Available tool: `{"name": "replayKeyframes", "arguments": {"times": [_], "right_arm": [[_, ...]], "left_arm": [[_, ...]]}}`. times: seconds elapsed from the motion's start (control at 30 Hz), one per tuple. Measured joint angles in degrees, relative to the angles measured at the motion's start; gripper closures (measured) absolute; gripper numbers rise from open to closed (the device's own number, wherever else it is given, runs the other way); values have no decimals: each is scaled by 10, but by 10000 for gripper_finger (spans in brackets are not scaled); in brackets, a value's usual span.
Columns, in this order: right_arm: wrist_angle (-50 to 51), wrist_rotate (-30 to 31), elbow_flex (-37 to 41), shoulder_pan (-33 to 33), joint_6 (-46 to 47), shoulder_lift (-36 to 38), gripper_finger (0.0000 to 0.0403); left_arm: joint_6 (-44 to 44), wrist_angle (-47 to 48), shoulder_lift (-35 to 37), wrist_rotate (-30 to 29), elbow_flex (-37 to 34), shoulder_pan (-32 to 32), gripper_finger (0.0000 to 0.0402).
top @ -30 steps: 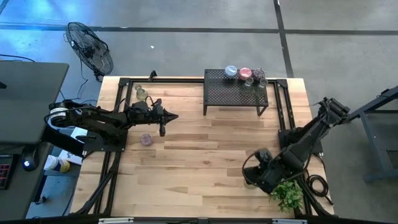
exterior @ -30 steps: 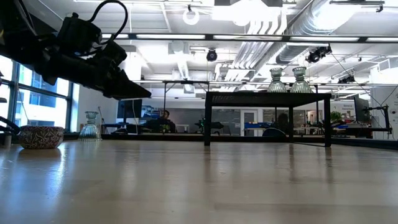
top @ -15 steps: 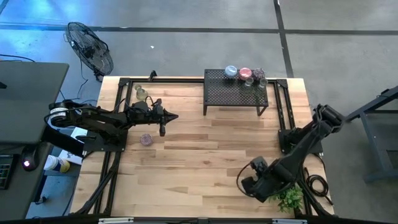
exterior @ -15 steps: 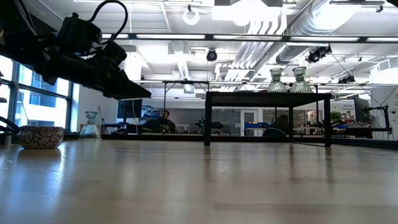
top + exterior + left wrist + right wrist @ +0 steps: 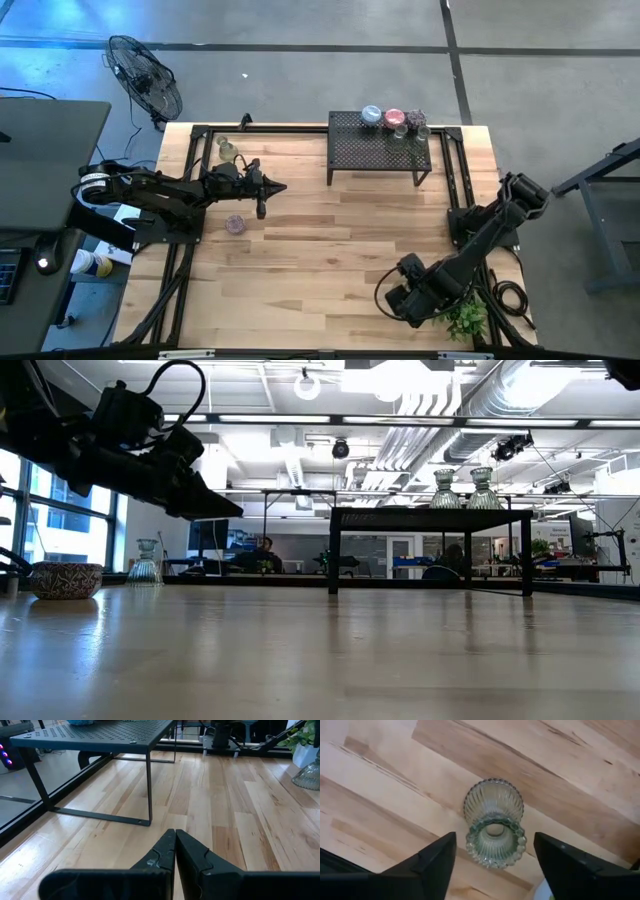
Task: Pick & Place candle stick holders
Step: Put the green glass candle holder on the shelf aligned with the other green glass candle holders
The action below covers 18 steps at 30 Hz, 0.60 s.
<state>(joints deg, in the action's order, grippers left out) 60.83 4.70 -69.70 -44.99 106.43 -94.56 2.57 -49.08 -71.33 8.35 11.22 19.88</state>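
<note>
The wooden table (image 5: pixel 330 250) carries a black perforated metal rack (image 5: pixel 378 145) at its far edge, and five candle stick holders (image 5: pixel 395 120) stand clustered on the rack's right end. Two more sit on the table's left side: a purple holder (image 5: pixel 235 224) just beside the left arm, and an olive-green holder (image 5: pixel 227 149) near the far-left corner.

The left gripper (image 5: pixel 175 851) hangs above the table between those two, its fingers pressed together on nothing, and looks to be waiting.

The right gripper (image 5: pixel 494 854) is the one at work, low over the table's near-right area, just beside the green leafy plant (image 5: pixel 462 314). Its fingers are spread wide, and a pale green ribbed glass holder (image 5: pixel 494 822) stands upright on the wood midway between them, touching neither.

The step in hand appears to be the grasp on this holder. To do it well, the gripper should likely descend straight, keeping the holder centred so both fingers meet it together. Uneven contact could tip or skid so small a piece. The narrow waist under the scalloped rim looks the safest place to close, and ribbed glass probably wants a gentle, steady squeeze before any lift toward the rack.
</note>
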Motion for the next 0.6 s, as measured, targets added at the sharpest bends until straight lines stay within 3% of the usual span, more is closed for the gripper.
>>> {"name": "replayKeyframes", "arguments": {"times": [0.2, 0.33, 0.43, 0.6], "right_arm": [[-3, -3, 0, 4, -5, 0, 215], [-6, -8, 0, 12, -25, 0, 235], [-7, -12, 0, 19, -43, 0, 229], [-2, -18, 0, 27, -50, 0, 187]], "left_arm": [[0, 0, 0, 0, 0, 0, 392], [0, 1, 0, 0, 0, 0, 392], [0, 2, 0, 0, 0, 0, 392], [0, 2, 0, 0, 0, 0, 392]]}}
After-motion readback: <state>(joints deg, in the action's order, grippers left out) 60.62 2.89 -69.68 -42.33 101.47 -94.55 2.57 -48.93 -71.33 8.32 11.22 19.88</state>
